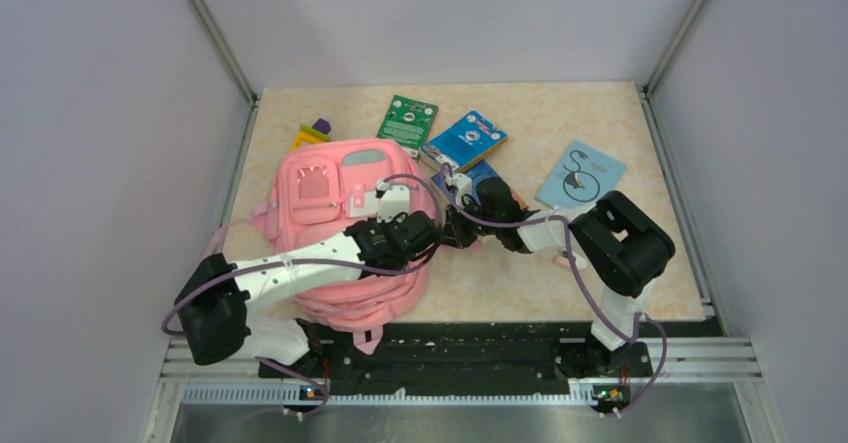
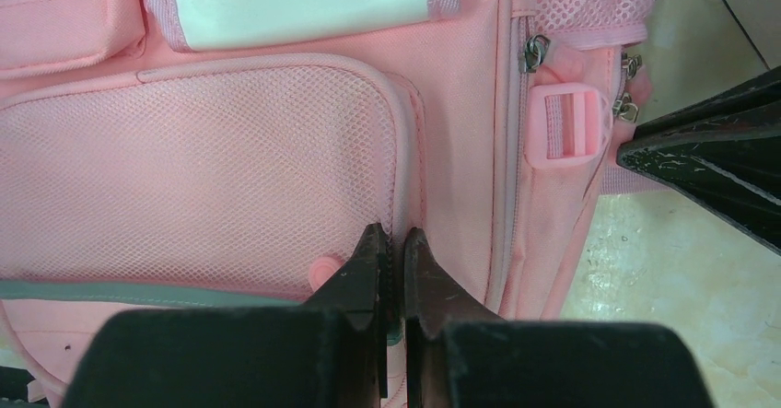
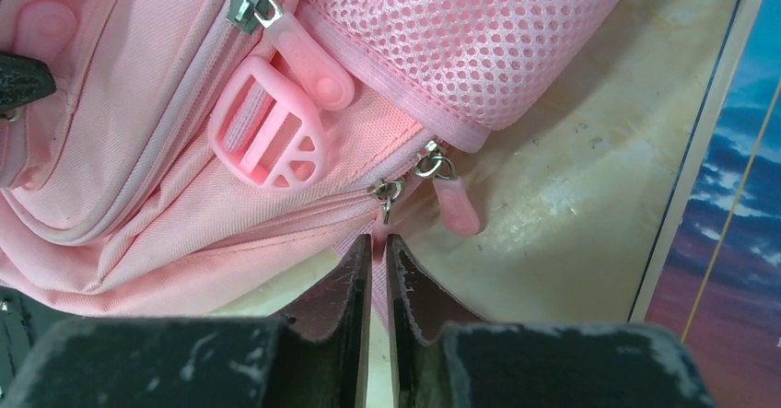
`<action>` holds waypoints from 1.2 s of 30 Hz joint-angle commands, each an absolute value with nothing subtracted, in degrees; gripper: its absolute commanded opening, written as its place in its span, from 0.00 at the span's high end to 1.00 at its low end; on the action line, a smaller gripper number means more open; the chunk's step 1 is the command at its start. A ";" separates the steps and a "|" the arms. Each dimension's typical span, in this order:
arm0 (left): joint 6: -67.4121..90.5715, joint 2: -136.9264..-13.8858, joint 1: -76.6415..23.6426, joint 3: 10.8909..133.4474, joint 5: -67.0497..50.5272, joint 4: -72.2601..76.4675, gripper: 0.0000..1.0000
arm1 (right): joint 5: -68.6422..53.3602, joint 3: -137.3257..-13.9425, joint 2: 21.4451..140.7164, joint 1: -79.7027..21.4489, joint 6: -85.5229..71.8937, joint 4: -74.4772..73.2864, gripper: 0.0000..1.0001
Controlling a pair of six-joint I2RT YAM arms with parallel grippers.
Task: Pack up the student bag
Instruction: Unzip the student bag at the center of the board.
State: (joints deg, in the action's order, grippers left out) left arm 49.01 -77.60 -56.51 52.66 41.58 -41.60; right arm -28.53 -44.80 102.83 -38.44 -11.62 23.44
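**Top external view:** the student bag lies flat at the left of the table, front upward; the left gripper rests over the bag's right edge, and the right gripper is just beside that edge; a green booklet, a blue booklet and a pale blue card lie beyond and to the right of the bag.

**Left wrist view:** the left gripper's jaws are clenched, tips set at the piped right border of the bag's mesh pocket; whether fabric is caught between them cannot be told; a pink buckle sits to the right of that pocket; one dark finger of the right gripper touches the bag's side just past the buckle.

**Right wrist view:** the right gripper is clenched on a pink zipper pull at the bag's side seam; a second pull hangs free just beside it, below the bag's side mesh pouch.
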 commanded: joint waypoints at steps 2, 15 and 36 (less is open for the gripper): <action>49.97 -74.69 -56.33 52.83 44.18 -41.37 1.00 | -30.76 -45.21 104.42 -38.14 -12.11 28.26 0.89; 50.08 -74.60 -56.33 52.87 43.78 -41.40 1.00 | -31.02 -45.58 105.97 -38.14 -12.26 30.23 0.81; 47.41 -74.75 -54.93 54.71 44.13 -39.93 1.00 | -29.28 -44.82 100.21 -38.80 -9.31 21.91 1.00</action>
State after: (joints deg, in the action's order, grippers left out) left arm 48.93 -76.71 -56.18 52.84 41.52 -42.02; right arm -29.47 -44.71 104.27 -38.46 -11.09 24.34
